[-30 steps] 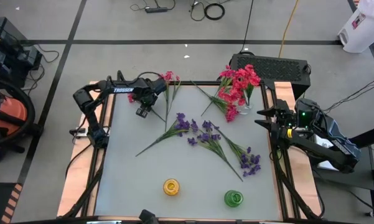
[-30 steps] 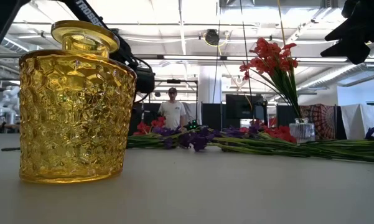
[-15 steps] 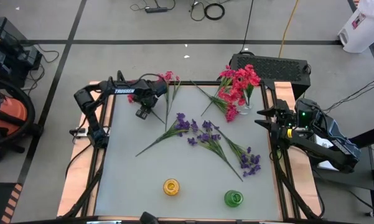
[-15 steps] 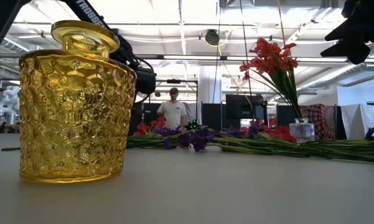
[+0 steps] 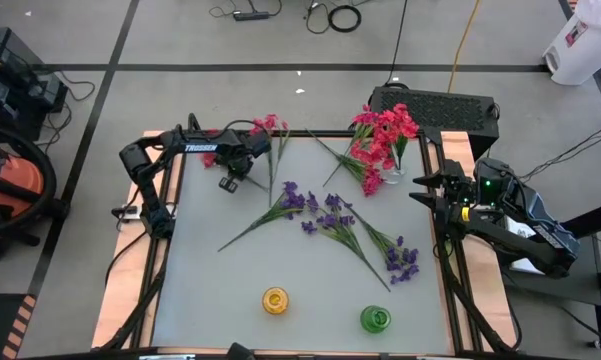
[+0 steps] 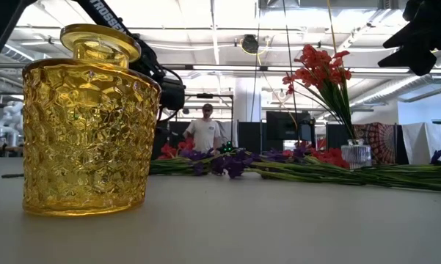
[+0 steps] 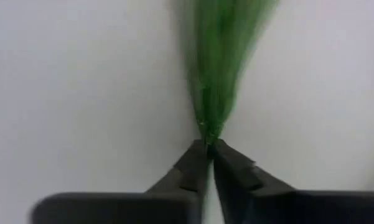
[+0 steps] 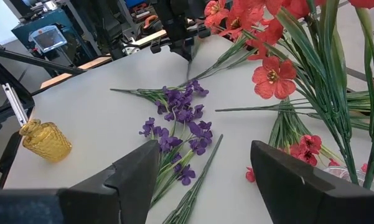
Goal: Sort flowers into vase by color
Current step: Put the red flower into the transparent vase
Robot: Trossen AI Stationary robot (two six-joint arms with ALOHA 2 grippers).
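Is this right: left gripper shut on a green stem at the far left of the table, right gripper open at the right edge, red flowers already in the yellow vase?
One thing is off. The red flowers stand in a clear vase at the far right, as the low view shows; the yellow vase holds none. The left gripper is shut on a green stem, and the right gripper is open.
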